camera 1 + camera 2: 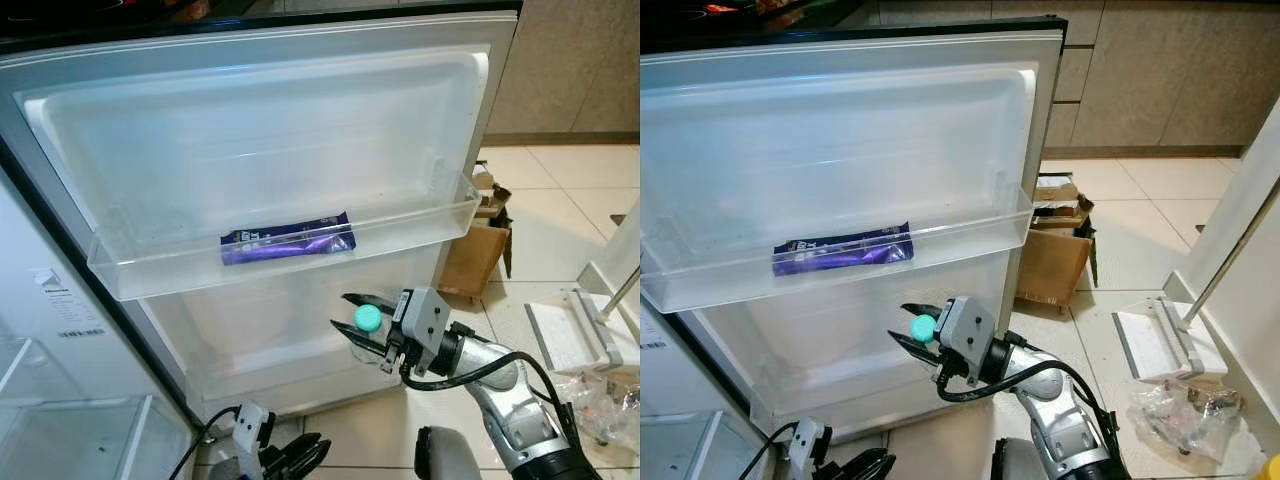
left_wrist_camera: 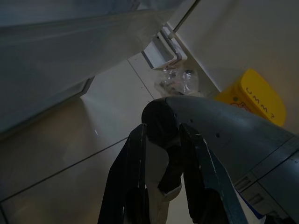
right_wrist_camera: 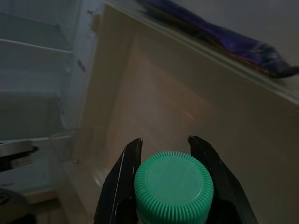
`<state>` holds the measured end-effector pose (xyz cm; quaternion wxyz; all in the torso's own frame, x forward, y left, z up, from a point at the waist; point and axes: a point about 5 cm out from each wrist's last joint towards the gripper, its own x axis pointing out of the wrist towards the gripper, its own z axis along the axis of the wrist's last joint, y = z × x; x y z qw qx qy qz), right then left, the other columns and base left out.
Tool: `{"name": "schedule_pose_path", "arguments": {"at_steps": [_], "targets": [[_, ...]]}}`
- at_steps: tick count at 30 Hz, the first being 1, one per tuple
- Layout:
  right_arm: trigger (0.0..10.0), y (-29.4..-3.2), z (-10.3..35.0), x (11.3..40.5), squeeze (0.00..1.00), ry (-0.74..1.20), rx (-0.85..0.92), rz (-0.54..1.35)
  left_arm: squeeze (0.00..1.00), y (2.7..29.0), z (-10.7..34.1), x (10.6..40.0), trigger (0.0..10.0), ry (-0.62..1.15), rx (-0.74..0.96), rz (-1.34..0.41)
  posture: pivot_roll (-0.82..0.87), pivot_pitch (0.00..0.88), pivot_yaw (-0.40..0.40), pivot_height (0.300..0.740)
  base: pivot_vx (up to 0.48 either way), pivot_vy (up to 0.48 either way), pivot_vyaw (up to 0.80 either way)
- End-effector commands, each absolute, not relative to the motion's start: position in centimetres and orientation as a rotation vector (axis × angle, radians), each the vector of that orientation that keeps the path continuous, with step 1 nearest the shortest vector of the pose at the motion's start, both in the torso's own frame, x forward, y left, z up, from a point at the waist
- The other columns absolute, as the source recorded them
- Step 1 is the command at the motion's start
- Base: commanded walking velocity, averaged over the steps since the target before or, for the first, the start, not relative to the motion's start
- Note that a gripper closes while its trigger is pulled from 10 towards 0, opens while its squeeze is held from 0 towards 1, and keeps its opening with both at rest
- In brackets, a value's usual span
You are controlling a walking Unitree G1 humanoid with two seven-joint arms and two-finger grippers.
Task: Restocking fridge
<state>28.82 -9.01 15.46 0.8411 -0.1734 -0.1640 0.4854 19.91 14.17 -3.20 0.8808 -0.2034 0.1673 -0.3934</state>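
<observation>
The fridge door [image 1: 260, 130] stands open before me, with a clear door shelf [image 1: 300, 255] across it. A purple packet [image 1: 288, 240] lies in that shelf. Below the shelf, my right gripper [image 1: 362, 322] is shut on a bottle with a green ribbed cap [image 1: 368, 318]; the cap [image 3: 174, 182] sits between the black fingers, and the bottle's body is hidden. The packet [image 3: 219, 37] lies above it in the right wrist view. My left gripper [image 1: 295, 455] hangs low near the floor, its fingers [image 2: 135, 186] close together with nothing between them.
A lower door shelf [image 1: 300, 370] runs beneath the gripper. An open cardboard box [image 1: 480, 245] stands on the tiled floor right of the door. A white stand [image 1: 580, 320] and a clear plastic bag [image 1: 600, 395] lie at the right. A yellow container [image 2: 254, 95] stands nearby.
</observation>
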Motion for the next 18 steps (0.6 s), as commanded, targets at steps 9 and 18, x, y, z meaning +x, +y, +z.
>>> {"name": "schedule_pose_path", "arguments": {"at_steps": [9, 18], "targets": [[10.0, -8.3, 16.2, 29.0, 0.00, -0.438, -0.380, 0.994, 0.00, 15.0, -2.8, 19.8, 10.0, 0.324, -0.409, -0.835, -0.04, 0.154, 0.024, 0.408, 0.000, 0.000, 0.00], [10.0, -9.1, 13.8, 29.3, 0.00, -0.366, -0.368, 0.924, 0.00, 15.2, -2.1, 19.5, 10.0, 0.284, -0.396, -0.865, 0.00, 0.196, 0.034, 0.408, 0.000, 0.000, 0.00]]}}
